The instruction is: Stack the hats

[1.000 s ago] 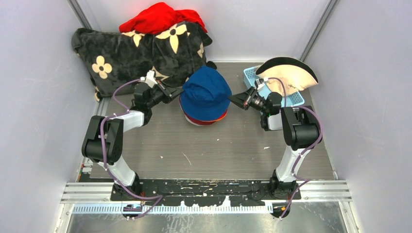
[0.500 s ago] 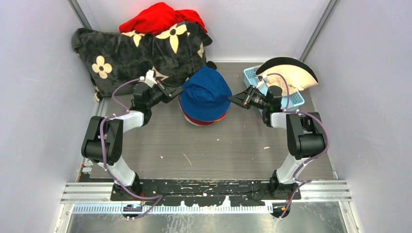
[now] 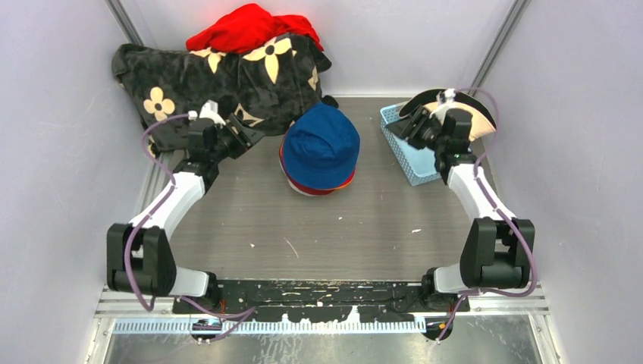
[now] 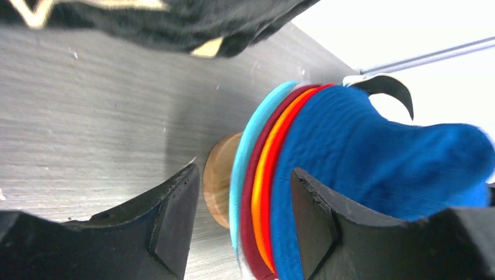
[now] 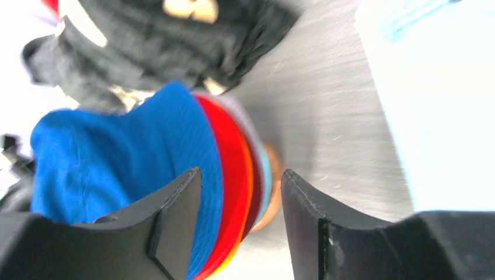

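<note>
Both grippers have backed away from the royal blue hat (image 3: pixel 321 144) and parted. The left gripper (image 4: pixel 244 192) now sits by the blanket's lower edge and the right gripper (image 5: pixel 240 186) is over the basket. Each stands released, grasping nothing, with a gap to the stack on either side. The stack has not shifted.

Near: one table (image 3: pixel 334 235), walls (image 3: pixel 61 189) close on both sides.

Middle: one stack of hats (image 3: pixel 318 182) on one wooden stand (image 4: pixel 217 181). We count five:
- teal hat (image 4: pixel 236 198)
- maroon hat (image 4: pixel 248 198)
- orange hat (image 4: pixel 260 198)
- red hat (image 5: pixel 230 157)
- royal blue on top

One basket (image 3: pixel 406 155) stands to the right. One cream hat (image 3: pixel 476 125) lies across it, partly behind the right arm.

Far: one blanket (image 3: pixel 182 83), black with cream flowers, just behind the stack, with one red cloth heap (image 3: pixel 243 26) on top.
</note>
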Motion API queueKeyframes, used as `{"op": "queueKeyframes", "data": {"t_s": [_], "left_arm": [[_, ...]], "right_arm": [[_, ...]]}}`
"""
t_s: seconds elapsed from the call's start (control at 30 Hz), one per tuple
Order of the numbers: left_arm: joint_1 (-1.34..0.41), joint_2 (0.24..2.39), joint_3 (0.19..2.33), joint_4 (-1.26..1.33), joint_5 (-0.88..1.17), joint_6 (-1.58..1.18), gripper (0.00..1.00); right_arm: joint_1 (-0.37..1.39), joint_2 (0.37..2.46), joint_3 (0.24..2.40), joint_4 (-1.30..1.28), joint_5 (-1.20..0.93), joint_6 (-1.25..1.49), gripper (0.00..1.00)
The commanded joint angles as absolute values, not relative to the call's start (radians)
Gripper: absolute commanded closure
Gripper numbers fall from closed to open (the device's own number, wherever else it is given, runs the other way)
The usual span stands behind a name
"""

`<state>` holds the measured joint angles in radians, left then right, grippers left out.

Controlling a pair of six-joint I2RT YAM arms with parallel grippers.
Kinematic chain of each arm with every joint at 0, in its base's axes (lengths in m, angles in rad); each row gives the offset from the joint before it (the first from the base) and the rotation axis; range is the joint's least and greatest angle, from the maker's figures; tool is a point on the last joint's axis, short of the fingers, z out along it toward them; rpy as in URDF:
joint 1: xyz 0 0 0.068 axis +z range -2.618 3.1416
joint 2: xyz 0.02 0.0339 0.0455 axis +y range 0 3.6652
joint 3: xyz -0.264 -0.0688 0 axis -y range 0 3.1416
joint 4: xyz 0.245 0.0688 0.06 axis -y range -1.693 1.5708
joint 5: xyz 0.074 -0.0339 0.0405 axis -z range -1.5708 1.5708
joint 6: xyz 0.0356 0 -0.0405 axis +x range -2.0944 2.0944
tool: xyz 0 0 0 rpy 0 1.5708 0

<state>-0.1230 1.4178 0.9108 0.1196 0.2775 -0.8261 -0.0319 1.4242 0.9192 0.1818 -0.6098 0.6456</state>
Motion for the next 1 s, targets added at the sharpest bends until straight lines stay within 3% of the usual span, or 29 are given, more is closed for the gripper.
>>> {"op": "queueKeyframes", "data": {"t_s": [0.0,0.13,0.37,0.97], "left_arm": [[-0.121,1.297,1.017,-0.04,0.176,-0.715,0.41],[-0.122,1.237,1.038,-0.083,0.189,-0.706,0.4],[-0.127,1.185,1.027,-0.102,0.196,-0.687,0.4],[-0.127,1.204,1.026,-0.094,0.23,-0.684,0.4]], "right_arm": [[-0.044,1.377,1.156,-0.151,-0.24,0.424,0.41],[-0.044,1.46,1.344,-0.332,0.025,0.3,0.4],[-0.045,1.644,1.498,-0.429,0.253,0.202,0.4],[-0.044,2.007,1.659,-0.491,0.52,0.145,0.4]]}}
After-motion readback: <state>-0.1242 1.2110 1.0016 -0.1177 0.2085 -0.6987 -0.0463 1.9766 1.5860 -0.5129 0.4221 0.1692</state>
